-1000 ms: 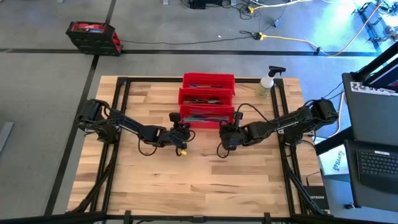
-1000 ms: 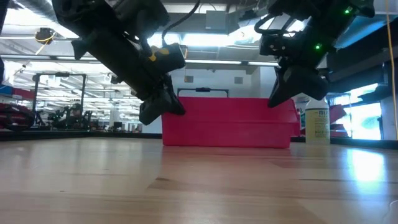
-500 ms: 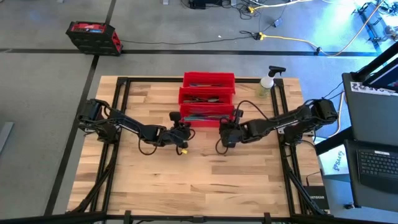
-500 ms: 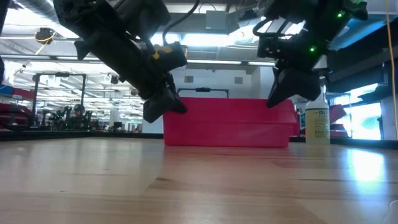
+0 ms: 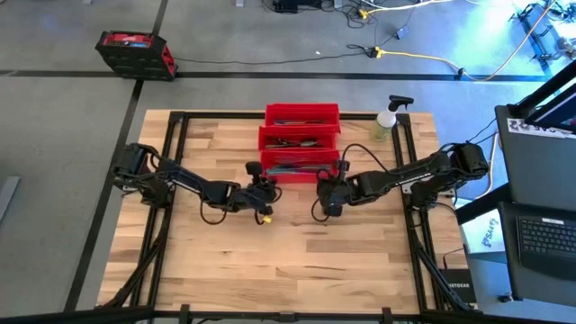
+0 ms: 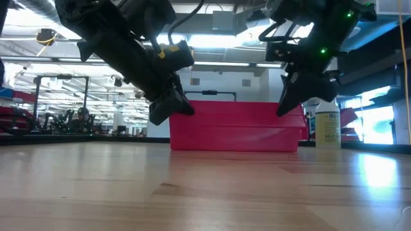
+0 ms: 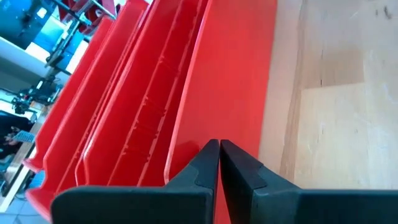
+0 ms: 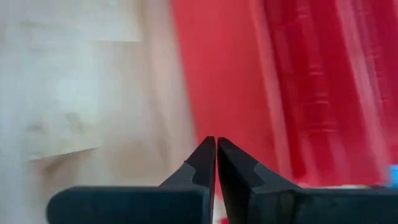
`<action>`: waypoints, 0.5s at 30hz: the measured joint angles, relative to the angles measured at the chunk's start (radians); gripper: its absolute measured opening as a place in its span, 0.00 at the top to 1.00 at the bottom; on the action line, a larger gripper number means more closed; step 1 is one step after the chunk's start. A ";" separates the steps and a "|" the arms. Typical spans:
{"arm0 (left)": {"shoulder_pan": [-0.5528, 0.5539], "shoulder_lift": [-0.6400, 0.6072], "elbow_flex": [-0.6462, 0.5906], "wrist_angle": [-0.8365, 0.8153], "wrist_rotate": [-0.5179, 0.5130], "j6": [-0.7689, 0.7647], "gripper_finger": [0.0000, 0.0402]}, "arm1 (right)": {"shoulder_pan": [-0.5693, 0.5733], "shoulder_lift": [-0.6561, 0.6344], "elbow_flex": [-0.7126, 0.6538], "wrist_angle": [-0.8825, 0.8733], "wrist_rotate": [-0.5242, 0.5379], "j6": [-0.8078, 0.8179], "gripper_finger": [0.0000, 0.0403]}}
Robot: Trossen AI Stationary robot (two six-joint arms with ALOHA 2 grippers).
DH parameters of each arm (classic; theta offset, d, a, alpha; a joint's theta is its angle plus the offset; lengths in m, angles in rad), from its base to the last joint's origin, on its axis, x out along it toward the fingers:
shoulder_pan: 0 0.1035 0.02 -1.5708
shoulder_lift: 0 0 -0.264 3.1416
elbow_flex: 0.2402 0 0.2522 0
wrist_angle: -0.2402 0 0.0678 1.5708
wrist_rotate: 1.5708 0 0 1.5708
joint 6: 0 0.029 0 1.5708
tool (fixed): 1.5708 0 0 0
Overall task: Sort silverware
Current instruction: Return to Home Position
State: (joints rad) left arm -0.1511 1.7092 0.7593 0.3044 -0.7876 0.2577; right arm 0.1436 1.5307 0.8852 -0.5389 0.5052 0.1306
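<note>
Open tabletop (image 5: 270, 261) fronts the nearest red bin (image 6: 234, 131), left hand (image 7: 219, 144) and right hand (image 8: 216, 140) pinched together by its corners.

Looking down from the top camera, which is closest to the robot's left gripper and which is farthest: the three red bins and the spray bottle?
1. Nearest red bin, right beside the left gripper.
2. Middle red bin, just behind the first.
3. Far red bin, at the very back of the row.
4. Spray bottle, far off to the right, at the back.
</note>
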 joint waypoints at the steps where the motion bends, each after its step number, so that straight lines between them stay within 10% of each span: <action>1: -0.006 0.000 0.000 0.009 0.000 0.003 1.00 | 0.000 0.000 0.000 0.002 -0.035 0.005 1.00; 10: -0.120 -0.028 0.064 0.050 0.036 0.005 1.00 | 0.042 0.000 0.000 0.076 -0.342 0.048 1.00; 15: -0.104 -0.101 0.070 0.059 0.341 -0.128 1.00 | 0.095 -0.002 -0.003 0.244 -0.353 0.006 1.00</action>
State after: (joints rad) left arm -0.2553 1.6085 0.8295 0.3634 -0.4461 0.1294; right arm 0.2386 1.5291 0.8822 -0.2946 0.1524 0.1367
